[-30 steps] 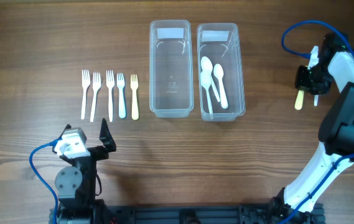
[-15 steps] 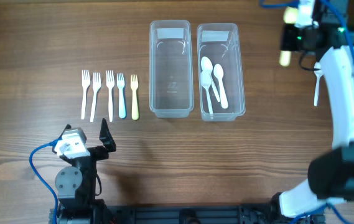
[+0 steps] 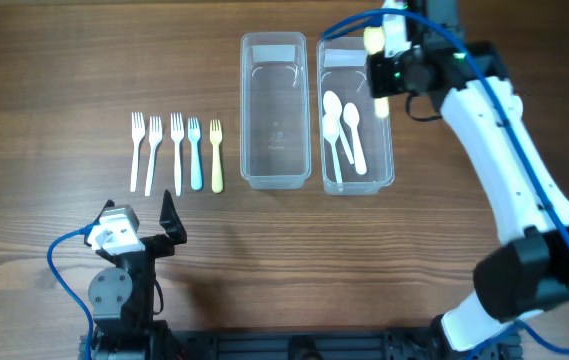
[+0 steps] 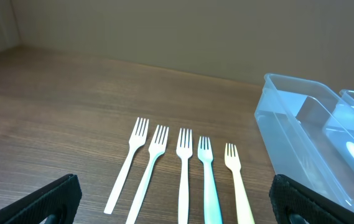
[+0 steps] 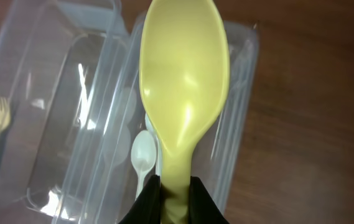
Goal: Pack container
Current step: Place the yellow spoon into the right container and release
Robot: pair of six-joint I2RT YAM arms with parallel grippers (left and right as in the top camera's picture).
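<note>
My right gripper (image 3: 392, 72) is shut on a yellow spoon (image 3: 373, 40) and holds it above the far end of the right clear container (image 3: 385, 120). In the right wrist view the yellow spoon (image 5: 184, 81) stands bowl-up between my fingers (image 5: 158, 199), over that container (image 5: 242, 93). Three white spoons (image 3: 342, 135) lie in it; one shows in the right wrist view (image 5: 143, 152). The left clear container (image 3: 247, 110) holds nothing. Several forks (image 3: 176, 150) lie in a row left of it. My left gripper (image 3: 139, 218) is open and empty, near the front edge, in front of the forks (image 4: 183, 168).
The left wrist view shows the left container's wall (image 4: 288, 118) to the right of the forks. Blue cables run along both arms. Bare wooden table (image 3: 284, 260) lies between the containers and the front edge.
My right arm has swung from the far right of the table leftward to above the right container, carrying the yellow spoon. The left arm has not moved.
</note>
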